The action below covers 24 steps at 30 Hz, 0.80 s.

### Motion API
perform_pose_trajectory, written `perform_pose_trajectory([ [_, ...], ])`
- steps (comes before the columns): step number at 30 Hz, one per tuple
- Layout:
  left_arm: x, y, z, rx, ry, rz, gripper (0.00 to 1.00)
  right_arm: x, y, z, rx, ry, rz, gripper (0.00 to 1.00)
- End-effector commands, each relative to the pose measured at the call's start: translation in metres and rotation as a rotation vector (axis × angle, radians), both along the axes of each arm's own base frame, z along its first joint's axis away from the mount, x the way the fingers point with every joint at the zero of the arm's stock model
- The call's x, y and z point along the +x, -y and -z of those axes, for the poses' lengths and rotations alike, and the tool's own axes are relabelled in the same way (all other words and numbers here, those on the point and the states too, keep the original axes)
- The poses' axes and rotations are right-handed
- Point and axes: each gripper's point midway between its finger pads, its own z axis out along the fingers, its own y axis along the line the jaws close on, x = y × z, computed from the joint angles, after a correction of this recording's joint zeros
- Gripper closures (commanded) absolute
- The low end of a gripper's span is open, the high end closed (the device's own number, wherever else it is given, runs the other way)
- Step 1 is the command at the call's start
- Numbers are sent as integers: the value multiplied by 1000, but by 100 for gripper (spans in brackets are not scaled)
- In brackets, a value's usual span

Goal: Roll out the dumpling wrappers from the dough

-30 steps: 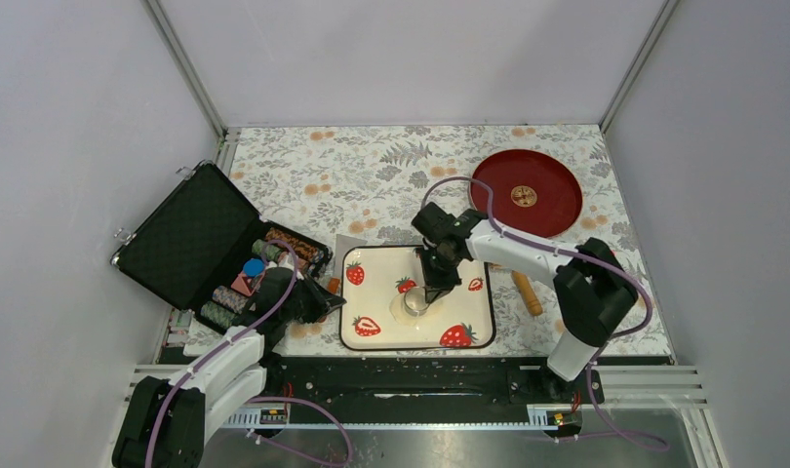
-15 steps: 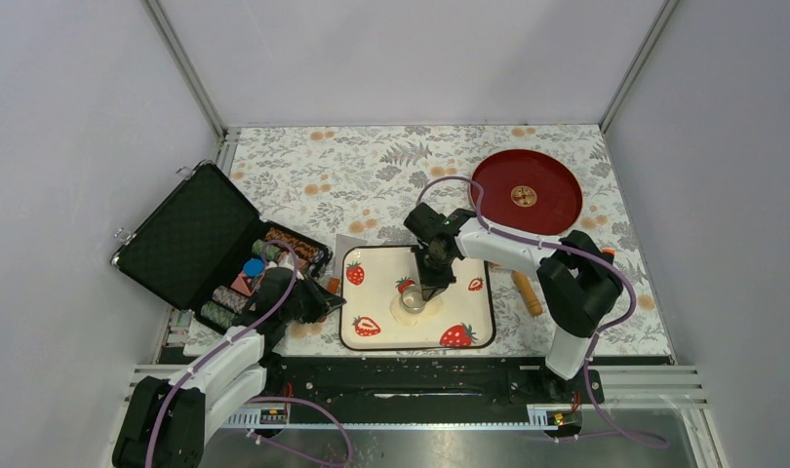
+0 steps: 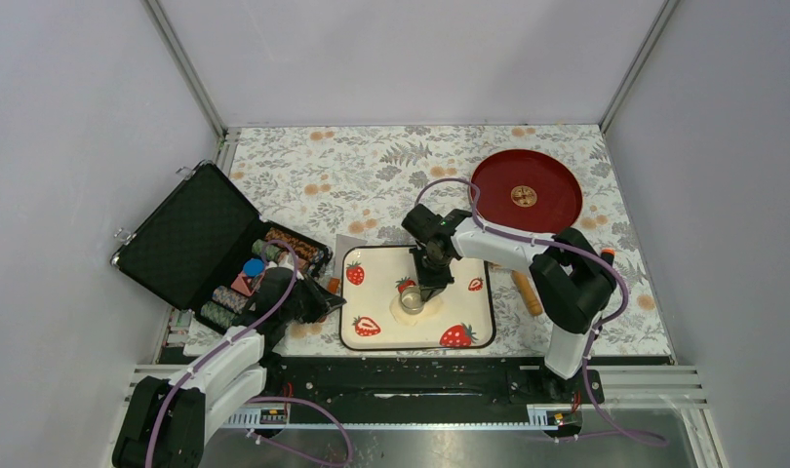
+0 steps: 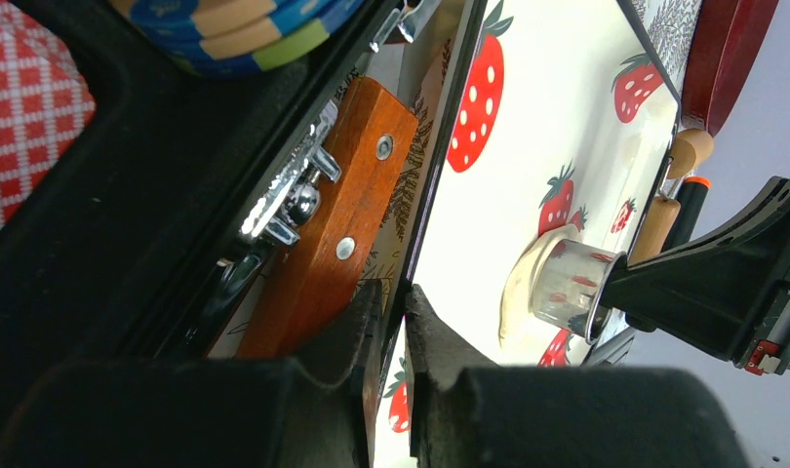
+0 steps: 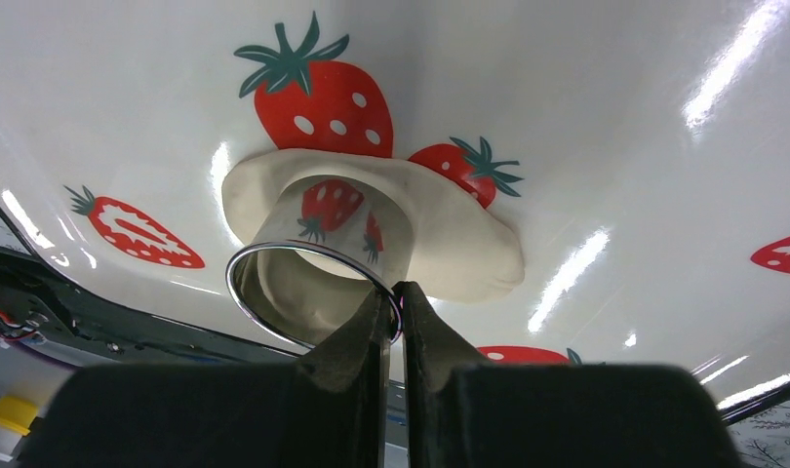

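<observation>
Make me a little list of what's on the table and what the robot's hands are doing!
Left gripper: shut on the left rim of the tray
Right gripper: shut on the wall of the cutter
Cutter: upright on the dough
Dough: one flat pale piece mid-tray, showing inside and around the cutter
Roller: on the table, right of the tray
Plate: red, far right
Case: open, left of the tray

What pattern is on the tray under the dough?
The tray is glossy white with red strawberries and green leaves; the right wrist view shows it best.
</observation>
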Motion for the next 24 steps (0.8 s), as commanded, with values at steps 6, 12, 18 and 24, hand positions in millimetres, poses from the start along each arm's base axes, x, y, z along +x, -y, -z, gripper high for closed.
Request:
perform_pose_trajectory([
  [6, 2, -6, 6, 22, 0, -28, 100, 2, -6, 1, 9, 1, 6, 95],
  [12, 3, -6, 5, 22, 2, -29, 100, 0, -1, -1, -8, 3, -6, 92],
  [18, 2, -7, 5, 23, 3, -30, 100, -4, 5, -1, -29, -1, -32, 90],
  [24, 3, -7, 4, 24, 4, -30, 100, -3, 7, -13, -18, 25, -50, 66],
])
